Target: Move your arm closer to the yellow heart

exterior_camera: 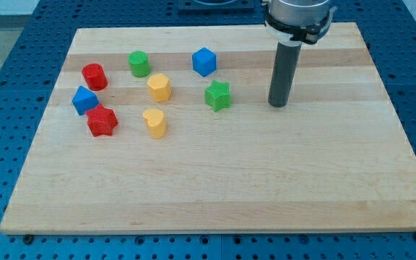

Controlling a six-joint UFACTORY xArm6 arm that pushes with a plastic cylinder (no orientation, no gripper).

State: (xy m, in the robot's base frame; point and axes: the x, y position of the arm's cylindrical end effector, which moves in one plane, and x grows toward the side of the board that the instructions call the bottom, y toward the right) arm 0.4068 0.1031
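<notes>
1. Rig state: there is no claw on this arm, so no opening or hold to report. It ends in a dark rod; the tip [278,105] rests on the tabletop [266,188], holding nothing.
2. Target: yellow heart [154,123], in the left half of the tabletop, roughly 9 o'clock from board centre.
3. Tip versus target: the tip sits well apart from the heart, at about 3 o'clock of it and slightly higher in the view. Nothing is touching the tip.
4. Neighbours of the heart: yellow hexagon-like block [159,87] near at 12 o'clock; red star [102,120] at 9 o'clock; green star [218,95] at about 2 o'clock, lying between tip and heart.
5. Further out: blue cube [204,61], green cylinder [139,63], red cylinder [94,76], a second blue block [85,100] just above the red star.
6. Step in hand (judgement): approach barely started; the gap is not yet closed.
7. Next move calls for: travel toward 8–9 o'clock from the tip's spot, passing below the green star to avoid nudging it.
8. Stop short beside the heart's 3–4 o'clock side; task asks for closeness, not a push.
</notes>
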